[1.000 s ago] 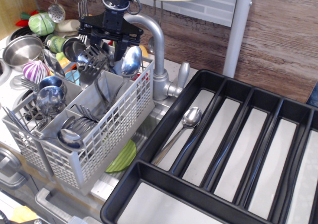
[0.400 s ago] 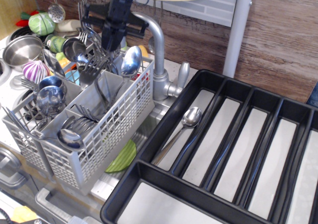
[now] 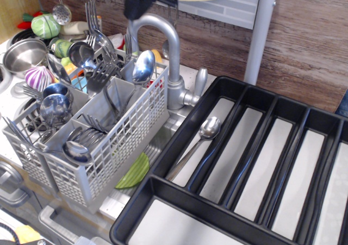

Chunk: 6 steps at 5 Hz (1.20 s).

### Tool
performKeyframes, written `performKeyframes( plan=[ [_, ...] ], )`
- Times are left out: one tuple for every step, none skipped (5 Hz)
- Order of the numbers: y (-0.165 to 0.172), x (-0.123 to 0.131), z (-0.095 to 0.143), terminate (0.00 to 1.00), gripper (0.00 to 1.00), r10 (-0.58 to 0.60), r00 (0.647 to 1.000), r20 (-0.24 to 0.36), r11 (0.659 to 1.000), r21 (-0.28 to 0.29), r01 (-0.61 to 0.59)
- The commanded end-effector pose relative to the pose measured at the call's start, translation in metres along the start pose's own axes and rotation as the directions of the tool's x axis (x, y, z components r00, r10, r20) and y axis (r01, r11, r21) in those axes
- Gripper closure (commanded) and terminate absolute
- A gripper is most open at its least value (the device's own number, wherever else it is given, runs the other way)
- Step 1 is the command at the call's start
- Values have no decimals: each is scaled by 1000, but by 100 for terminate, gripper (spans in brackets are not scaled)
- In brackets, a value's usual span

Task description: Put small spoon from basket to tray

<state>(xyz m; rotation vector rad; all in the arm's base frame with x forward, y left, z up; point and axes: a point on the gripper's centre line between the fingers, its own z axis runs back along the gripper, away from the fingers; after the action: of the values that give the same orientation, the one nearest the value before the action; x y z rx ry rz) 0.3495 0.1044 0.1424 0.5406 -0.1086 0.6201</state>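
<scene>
The light grey lattice basket stands at the left, full of cutlery. A large spoon and forks stand in its back compartments, and spoon bowls show in the front one. The black tray fills the right side. One small spoon lies in the tray's leftmost long compartment. My black gripper is high above the basket's back edge, beside the tap, partly cut off by the top edge. I see nothing in it, and how its jaws stand is unclear.
A grey tap arches between basket and tray. A steel pot and toy vegetables sit at the far left. A green plate lies under the basket. A grey post stands behind the tray.
My gripper has risen from among the cutlery in the basket's back compartments, up and slightly right, to the top of the view. The cutlery and the spoon in the tray have not moved.
</scene>
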Motion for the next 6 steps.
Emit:
performKeyframes(
  plan=[
    [24,-4,56,0,100,21,997,69,1000,9,-22],
    [25,-9,87,0,100,-53,999,-7,999,5,53],
    [18,-13,108,0,100,-120,987,-111,992,21,123],
    [-2,-26,92,0,100,-139,977,-160,990,-62,130],
    [-25,-33,72,0,100,-170,959,-228,984,-91,153],
    [-47,-46,48,0,100,-186,960,-209,983,-44,180]
  ],
)
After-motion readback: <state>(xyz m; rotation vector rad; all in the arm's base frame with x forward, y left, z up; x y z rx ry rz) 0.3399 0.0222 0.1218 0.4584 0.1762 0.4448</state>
